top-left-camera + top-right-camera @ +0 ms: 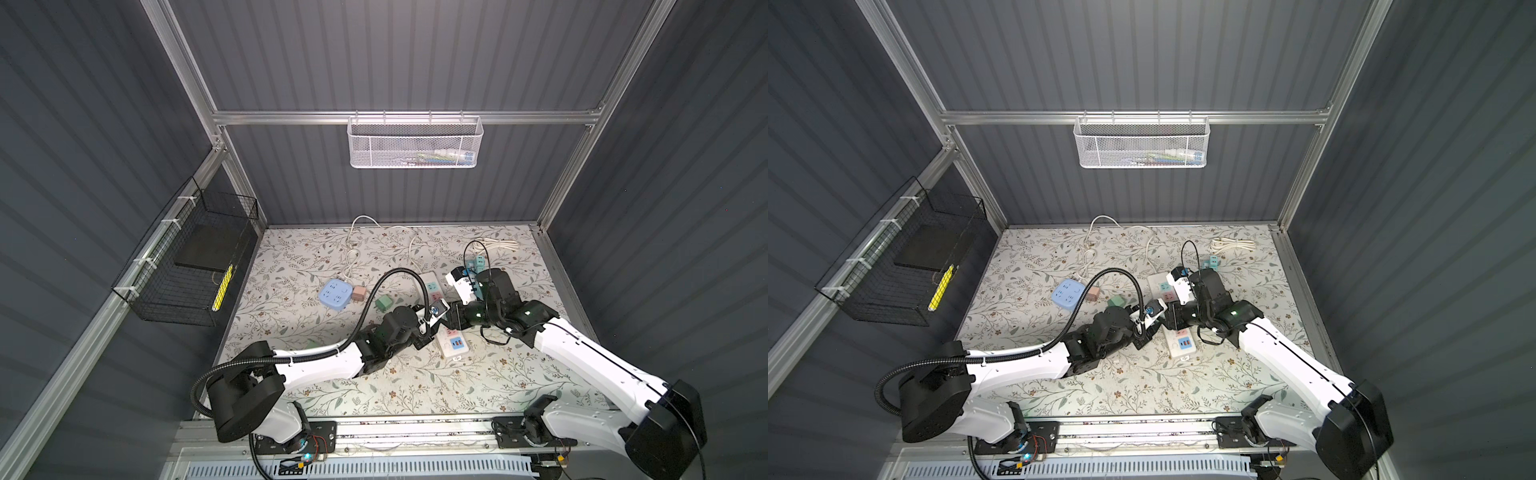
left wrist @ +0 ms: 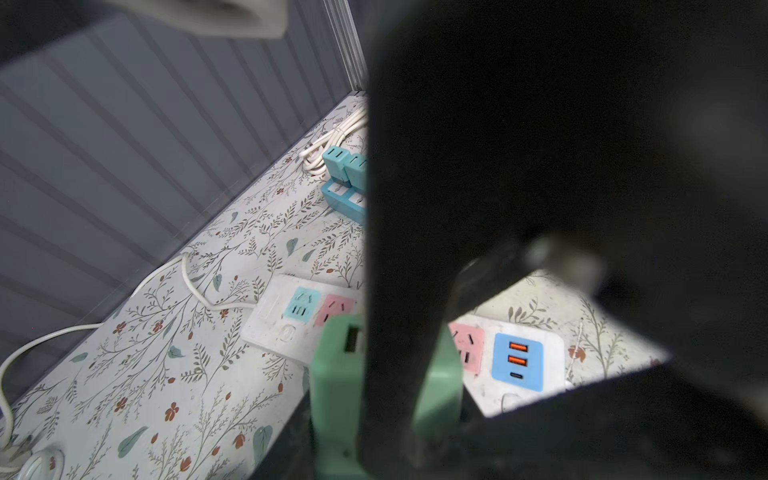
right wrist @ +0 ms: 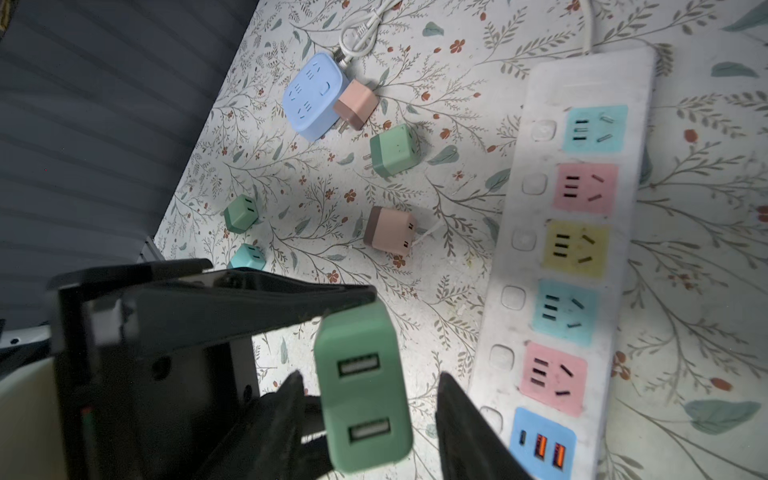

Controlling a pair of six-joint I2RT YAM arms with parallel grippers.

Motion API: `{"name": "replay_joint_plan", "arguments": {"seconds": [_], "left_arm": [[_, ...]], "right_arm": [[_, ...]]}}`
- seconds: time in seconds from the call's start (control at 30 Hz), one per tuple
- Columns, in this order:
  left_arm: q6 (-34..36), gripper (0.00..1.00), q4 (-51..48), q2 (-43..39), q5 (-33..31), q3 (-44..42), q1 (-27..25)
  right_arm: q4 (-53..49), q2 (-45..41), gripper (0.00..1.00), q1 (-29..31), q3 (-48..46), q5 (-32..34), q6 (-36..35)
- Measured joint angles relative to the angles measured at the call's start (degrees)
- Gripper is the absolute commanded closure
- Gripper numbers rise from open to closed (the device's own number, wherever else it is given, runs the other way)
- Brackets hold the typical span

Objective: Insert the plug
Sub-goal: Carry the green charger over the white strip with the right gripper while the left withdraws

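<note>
A green plug (image 3: pixel 361 386) with two USB ports hangs above the floral table, and my left gripper (image 1: pixel 434 320) is shut on it; one of its black fingers (image 3: pixel 249 303) presses on the plug's top end. My right gripper (image 3: pixel 370 376) is open. Its two fingers stand on either side of the plug with a small gap on each side. In the left wrist view the plug (image 2: pixel 336 374) shows on both sides of a dark bar that hides its middle. Just beside the plug lies the white power strip (image 3: pixel 515 266) with coloured sockets. In both top views the arms hide the plug.
A blue socket cube (image 3: pixel 313 95) with a pink plug (image 3: pixel 355 104) against it, and several loose green, pink and teal plugs (image 3: pixel 392 149), lie left of the strip. A teal strip (image 2: pixel 345 199) and a coiled white cable (image 1: pixel 498 245) sit at the back right.
</note>
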Motion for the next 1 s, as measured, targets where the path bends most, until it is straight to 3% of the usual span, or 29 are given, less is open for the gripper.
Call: {"name": "replay_joint_plan", "arguments": {"seconds": [0.2,0.3,0.33,0.4,0.47,0.63,0.83,1.0], "left_arm": [[0.0,0.83,-0.5,-0.3,1.2,0.0,0.0],[-0.1,0.77,-1.0,-0.6,1.7,0.0,0.1],[-0.1,0.74,-1.1,-0.7,1.6,0.0,0.1],[-0.3,0.55,-1.2,-0.9,1.6,0.0,0.0],[-0.4,0.48,-1.2,-1.5,1.4,0.0,0.0],[-1.8,0.19,-0.2,-5.2,-3.7,-1.2,0.0],[-11.8,0.14,0.4,-11.6,-10.8,-2.1,2.5],[-23.1,0.08,-5.5,-12.1,-11.6,4.0,9.8]], "right_arm": [[0.9,0.7,0.70,-0.2,0.3,-1.6,-1.0],[0.9,0.7,0.74,-0.1,0.3,-1.7,-2.1],[1.0,0.7,0.75,-0.1,0.3,-1.7,-2.2],[1.1,0.5,0.77,-0.1,0.3,-1.6,-2.2],[1.4,0.0,0.78,-0.1,0.3,-1.5,-2.1],[1.5,0.1,0.80,0.0,1.0,1.5,-1.9],[2.1,5.4,0.82,-0.1,4.6,9.9,-5.2],[3.7,11.3,0.82,-0.1,6.3,17.1,-9.2]]}}
